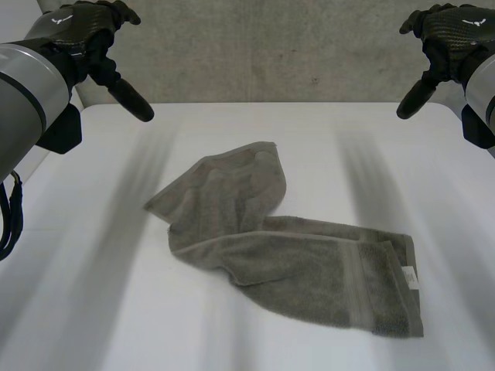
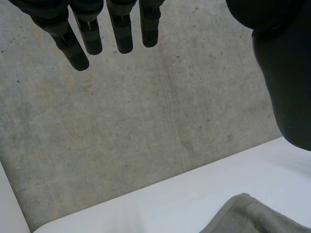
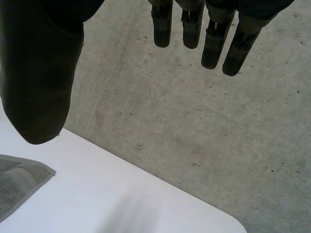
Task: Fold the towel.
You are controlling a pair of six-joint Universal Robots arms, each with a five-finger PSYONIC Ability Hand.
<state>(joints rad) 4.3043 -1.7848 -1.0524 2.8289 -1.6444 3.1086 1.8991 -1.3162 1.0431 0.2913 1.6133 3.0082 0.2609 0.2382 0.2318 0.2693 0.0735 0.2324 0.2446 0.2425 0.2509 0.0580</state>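
**Now: soft towel crumpled on the table, both hands raised and empty**

Evidently the grey towel [image 1: 288,249] is a limp and light thing, as I judge it. It lies in loose waves on the white table [image 1: 77,309], with its far part bunched and turned over itself, so it will sag wherever it is lifted. The terry surface looks rough, so it should not slip out of a pinch, and it cannot break. The best places to take hold, in my opinion, are the two corners of the short edge near the small white label [image 1: 410,277], because this end lies flat. The bunched end probably needs spreading first.

The left hand [image 1: 77,27] and the right hand [image 1: 452,31] hang high over the table. The towel is well below and between them and touches neither. In the left wrist view the fingers [image 2: 121,31] are straight and a little apart, with the thumb [image 2: 286,82] held away from them and nothing between. One towel corner [image 2: 255,218] lies far below the fingertips. In the right wrist view the fingers [image 3: 214,46] are likewise straight and slightly spread, and a towel corner [image 3: 17,184] lies on the thumb [image 3: 34,97] side, well apart from it. Beyond both sets of fingertips is a concrete wall [image 3: 194,136].
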